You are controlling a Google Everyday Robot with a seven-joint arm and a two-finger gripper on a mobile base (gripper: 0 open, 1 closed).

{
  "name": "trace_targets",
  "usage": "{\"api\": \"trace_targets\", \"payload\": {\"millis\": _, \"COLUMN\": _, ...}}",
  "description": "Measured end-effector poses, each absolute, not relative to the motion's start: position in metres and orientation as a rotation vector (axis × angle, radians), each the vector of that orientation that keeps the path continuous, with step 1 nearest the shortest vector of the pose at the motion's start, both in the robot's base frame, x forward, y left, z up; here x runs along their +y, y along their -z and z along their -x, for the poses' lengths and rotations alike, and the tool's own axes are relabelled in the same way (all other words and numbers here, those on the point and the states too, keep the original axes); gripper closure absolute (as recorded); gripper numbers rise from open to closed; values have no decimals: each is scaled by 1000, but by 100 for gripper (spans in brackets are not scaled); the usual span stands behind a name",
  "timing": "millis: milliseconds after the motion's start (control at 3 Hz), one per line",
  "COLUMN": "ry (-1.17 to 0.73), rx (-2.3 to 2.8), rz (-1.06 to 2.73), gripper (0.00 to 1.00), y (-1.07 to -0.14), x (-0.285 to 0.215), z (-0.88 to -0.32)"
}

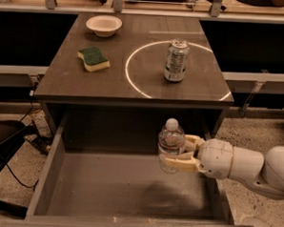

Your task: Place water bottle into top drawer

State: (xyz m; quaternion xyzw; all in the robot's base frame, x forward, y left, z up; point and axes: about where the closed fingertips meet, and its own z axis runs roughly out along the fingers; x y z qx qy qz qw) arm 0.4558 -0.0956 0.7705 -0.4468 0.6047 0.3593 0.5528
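Grey tabletop (86, 86) carried white bowl (104, 25) at far left corner, green-yellow sponge (93, 58) nearer to front, and silver-green can (176, 60) inside white circle (132, 84) marked on surface. Top drawer (105, 185) under tabletop stood pulled open. Gripper (180, 152) reached in from right side, fingers clamped on water bottle (171, 144). Bottle was upright, white cap up, held in air over right part of drawer; its shadow lay on drawer bottom. Speckled floor (255, 135) was around furniture; dark cables (12, 175) lay at left.
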Motion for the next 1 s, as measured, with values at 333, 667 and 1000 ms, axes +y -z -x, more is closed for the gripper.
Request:
{"api": "trace_targets", "payload": {"millis": 333, "ry": -886, "rx": 1410, "rz": 1063, "gripper": 100, "y": -770, "x": -77, "z": -469}}
{"api": "trace_targets", "payload": {"millis": 667, "ry": -948, "rx": 1412, "rz": 1072, "gripper": 100, "y": -761, "x": -40, "z": -486}}
{"api": "trace_targets", "payload": {"millis": 1000, "ry": -1006, "rx": 1415, "rz": 1105, "gripper": 100, "y": -744, "x": 4, "z": -498}}
